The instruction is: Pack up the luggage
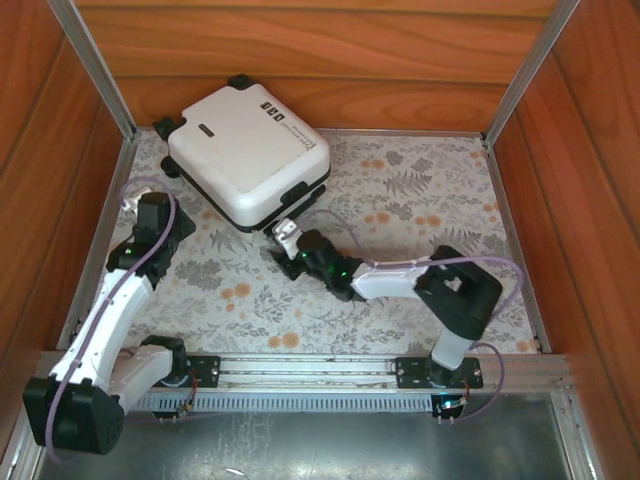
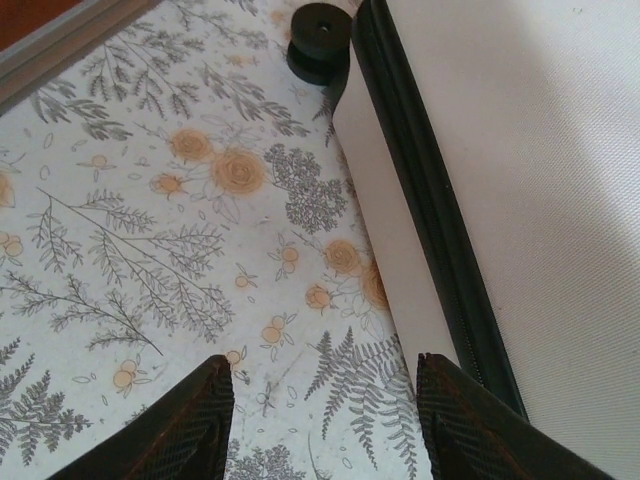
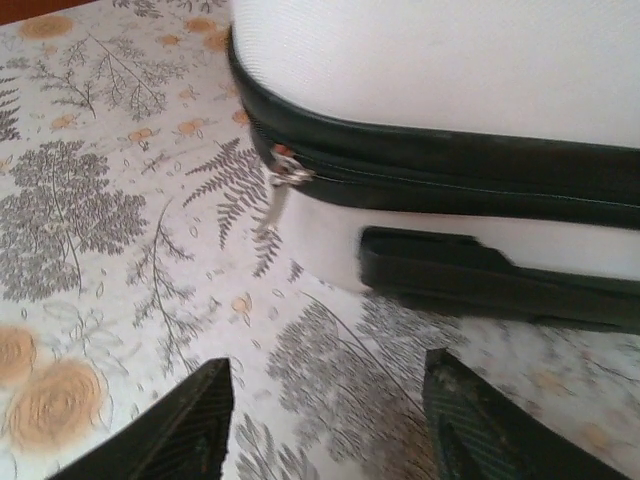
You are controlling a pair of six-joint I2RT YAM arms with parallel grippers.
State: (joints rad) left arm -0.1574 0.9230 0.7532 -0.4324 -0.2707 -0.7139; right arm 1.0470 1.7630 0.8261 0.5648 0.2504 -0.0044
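The luggage (image 1: pixel 248 150) is a white hard-shell suitcase lying flat and closed at the back left of the table. Its black zipper band (image 3: pixel 430 160) runs round the side, with a metal zipper pull (image 3: pixel 283 175) hanging at the corner and a black side handle (image 3: pixel 480 275) below the band. My right gripper (image 1: pixel 283 248) sits just in front of the near corner, open (image 3: pixel 328 420) with only tablecloth between its fingers. My left gripper (image 1: pixel 160 215) hovers left of the suitcase, open (image 2: pixel 325 420), its right finger (image 2: pixel 470 420) beside the zipper edge (image 2: pixel 430 200). A black wheel (image 2: pixel 320 40) shows ahead.
A floral tablecloth (image 1: pixel 420 190) covers the table. Wooden walls and metal posts (image 1: pixel 100 70) close in the back and sides. A metal rail (image 1: pixel 300 370) with the arm bases runs along the near edge. Open cloth lies to the right of the suitcase.
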